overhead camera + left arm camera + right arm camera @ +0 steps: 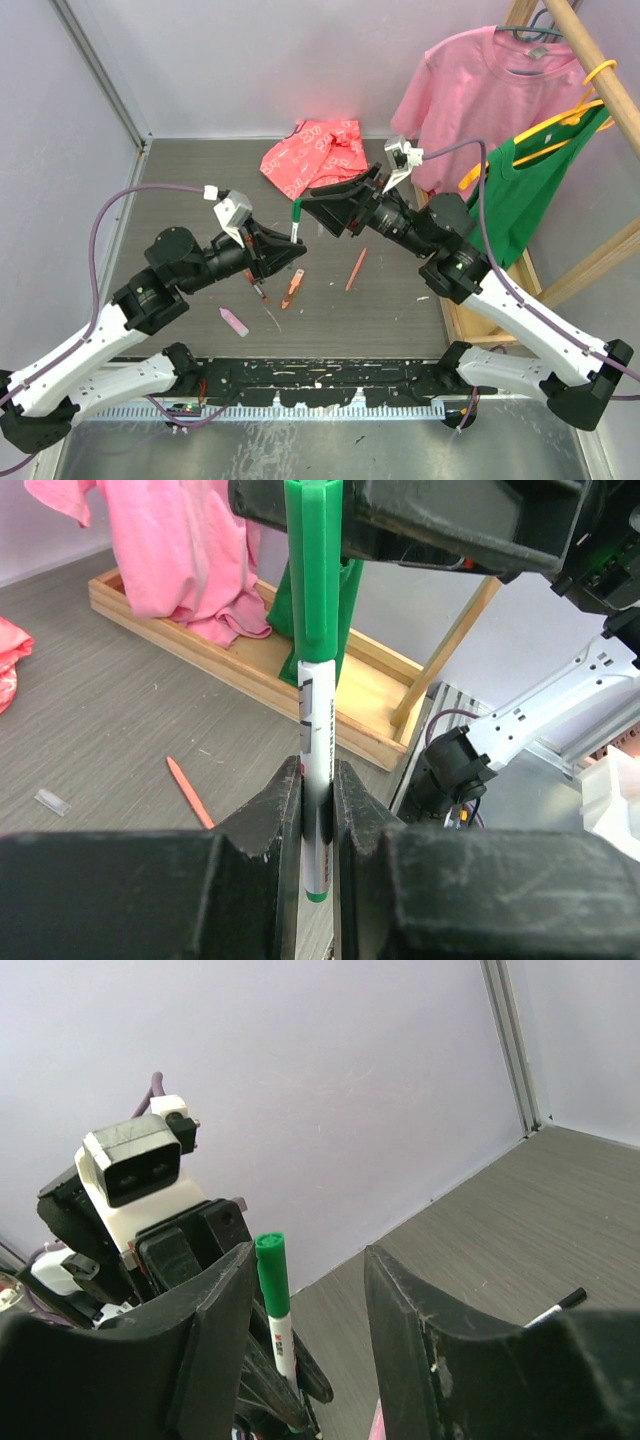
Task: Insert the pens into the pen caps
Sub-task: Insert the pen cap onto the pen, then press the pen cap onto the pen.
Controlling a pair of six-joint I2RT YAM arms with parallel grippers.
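Note:
A white marker stands upright with my left gripper shut on its lower barrel. A green pen cap sits on the marker's top end. My right gripper is open around that green cap, which stands close against one finger with a wide gap to the other. From above, the left gripper and the right gripper meet over mid-table at the marker. A salmon-orange pen, a short orange one, a dark red pen and a pink highlighter lie on the table.
A red patterned cloth lies at the back of the table. A wooden rack with a pink shirt and a green one stands at right. A white pen with a black end lies on the table.

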